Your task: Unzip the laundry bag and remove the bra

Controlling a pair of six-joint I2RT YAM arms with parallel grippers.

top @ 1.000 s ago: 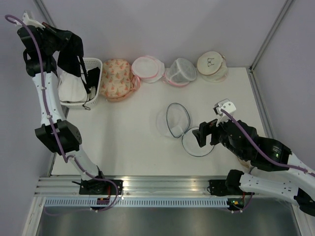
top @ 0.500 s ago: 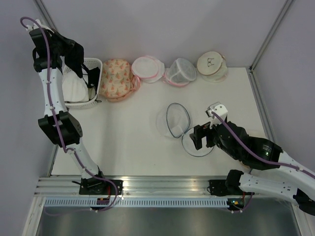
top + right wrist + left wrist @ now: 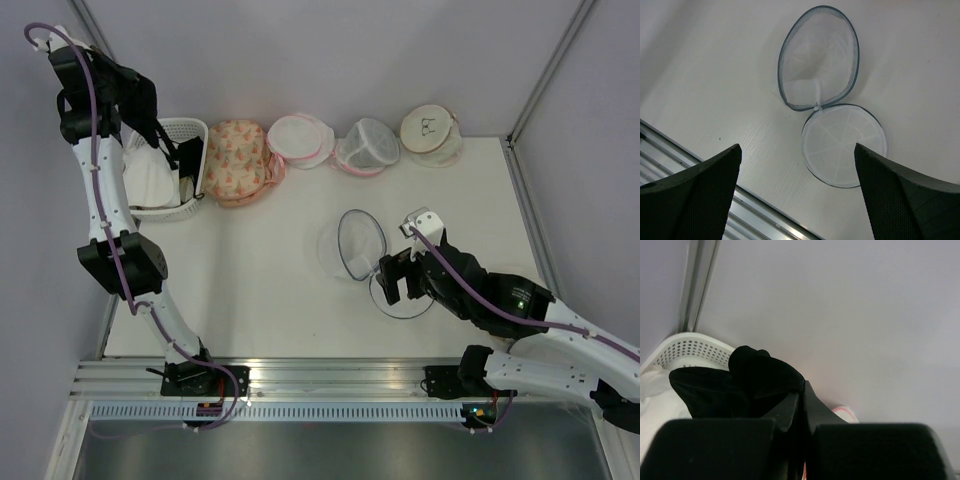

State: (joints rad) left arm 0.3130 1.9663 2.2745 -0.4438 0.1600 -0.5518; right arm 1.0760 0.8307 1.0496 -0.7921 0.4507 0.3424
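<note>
Top external view: the laundry bag [image 3: 362, 247] lies unzipped near the middle of the worktop [image 3: 260, 270], its body at about 11 o'clock of its flat round lid [image 3: 402, 295], the two halves joined at the rim. The right hand [image 3: 392, 280] hovers over the lid's left edge, fingers spread wide, grasping nothing.

The left arm reaches up to the 10 o'clock corner. The left hand [image 3: 150, 122] hangs over the white perforated basket [image 3: 180, 172], clenched on the bra [image 3: 143, 108], whose black fabric and straps trail down toward the basket. White cloth [image 3: 148, 182] lies in the basket's left part, and something dark sits along its right wall.

Along the 12 o'clock edge stands a row: floral pink bag [image 3: 236, 160] touching the basket, then two pink-trimmed white mesh bags [image 3: 300, 139], then a cream round bag [image 3: 430, 131] at the right end.

Left wrist view: fingers [image 3: 790, 412] pressed together on bunched black fabric, basket rim at lower left, pale wall behind.

Right wrist view: both dark fingertip pads [image 3: 695, 192] stand far apart at the lower corners. Between them the open bag shows as two mesh ovals with grey-blue zipper rims, empty inside.
</note>
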